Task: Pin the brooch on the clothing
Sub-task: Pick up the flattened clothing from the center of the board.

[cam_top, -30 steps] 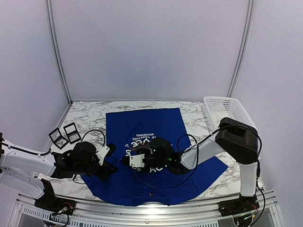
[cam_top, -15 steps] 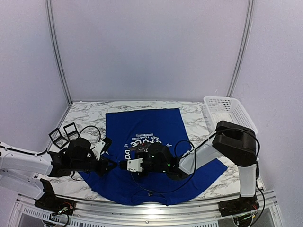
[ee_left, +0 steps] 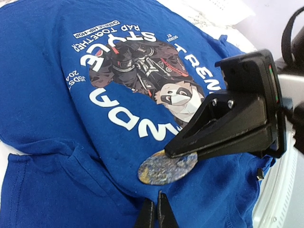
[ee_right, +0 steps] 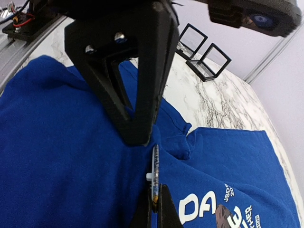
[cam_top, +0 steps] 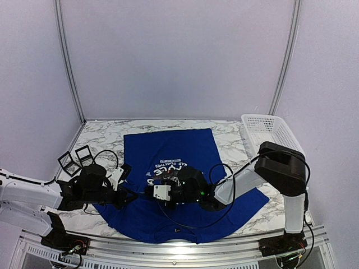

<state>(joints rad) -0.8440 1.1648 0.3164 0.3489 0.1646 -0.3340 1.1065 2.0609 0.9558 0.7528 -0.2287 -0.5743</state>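
The jaws of the right gripper (ee_right: 153,197) are closed on the rim of the brooch (ee_left: 164,170), a mottled blue-and-gold oval held low over the royal-blue T-shirt (ee_left: 47,95). The jaws of the left gripper (ee_left: 156,204) are pressed together just beside the brooch; whether anything is pinched cannot be told. The T-shirt is spread on the marble-patterned table (cam_top: 101,137), its panda graphic (ee_left: 178,95) near the brooch.
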